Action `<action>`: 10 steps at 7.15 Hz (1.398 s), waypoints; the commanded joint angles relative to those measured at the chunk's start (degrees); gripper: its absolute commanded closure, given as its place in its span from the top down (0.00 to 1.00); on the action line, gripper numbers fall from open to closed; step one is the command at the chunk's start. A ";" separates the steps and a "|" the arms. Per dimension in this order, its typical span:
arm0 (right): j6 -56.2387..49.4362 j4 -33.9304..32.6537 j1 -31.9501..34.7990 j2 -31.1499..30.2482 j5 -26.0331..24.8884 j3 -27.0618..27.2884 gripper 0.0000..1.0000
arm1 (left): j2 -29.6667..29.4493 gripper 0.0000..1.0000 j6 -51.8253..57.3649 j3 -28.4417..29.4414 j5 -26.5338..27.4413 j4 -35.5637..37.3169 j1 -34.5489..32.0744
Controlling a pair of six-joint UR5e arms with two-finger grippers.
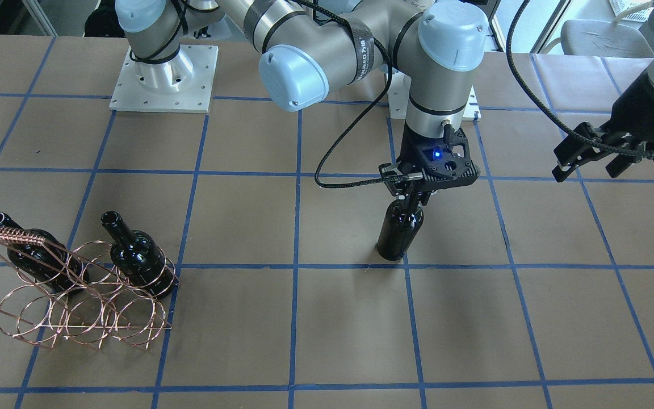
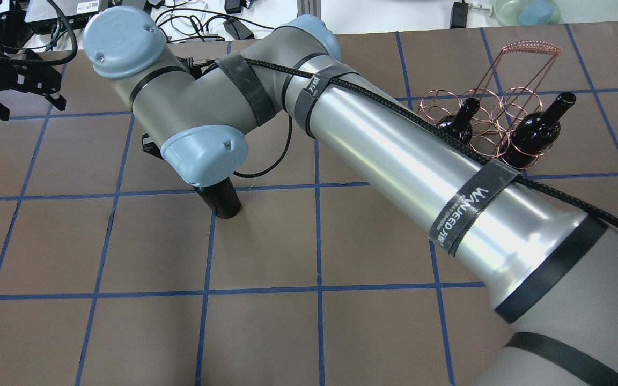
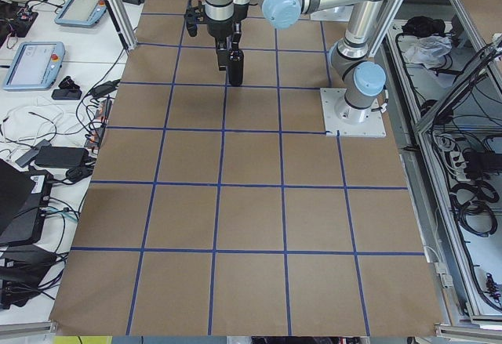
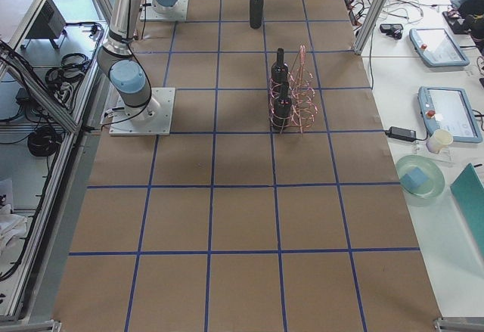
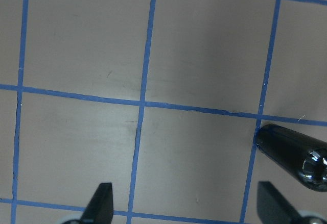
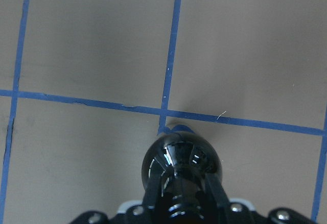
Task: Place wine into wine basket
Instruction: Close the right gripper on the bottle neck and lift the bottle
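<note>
The left gripper (image 5: 185, 196) hangs spread wide, empty, the wine (image 1: 399, 230) off to its right. The right gripper (image 6: 184, 198) clamps that upright bottle's neck (glossy black glass); the wine basket (image 2: 531, 47) sits well off to its right.

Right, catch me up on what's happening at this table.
The right end effector is shut on the neck of a black wine bottle, holding it upright out on the table, well away from the wire basket. Two other bottles already sit in the basket's rings. The left end effector hangs open off to the side, holding nothing.
</note>
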 commanded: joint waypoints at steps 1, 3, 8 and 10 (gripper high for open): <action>0.00 0.20 -0.05 -1.11 -0.07 0.09 0.11 | -0.06 1.00 -0.09 -0.01 0.00 -0.04 0.00; -0.09 3.26 -0.92 -3.92 -0.25 1.22 0.10 | 0.64 1.00 -0.96 0.08 -0.08 -1.96 -0.18; -9.88 7.30 -13.03 -23.93 -0.34 21.48 0.04 | 1.35 1.00 -15.69 0.17 -0.26 -1.18 -11.66; -19.89 12.55 -20.13 -32.81 -0.25 29.32 0.00 | 1.52 1.00 -18.10 0.08 -0.09 -0.66 -17.99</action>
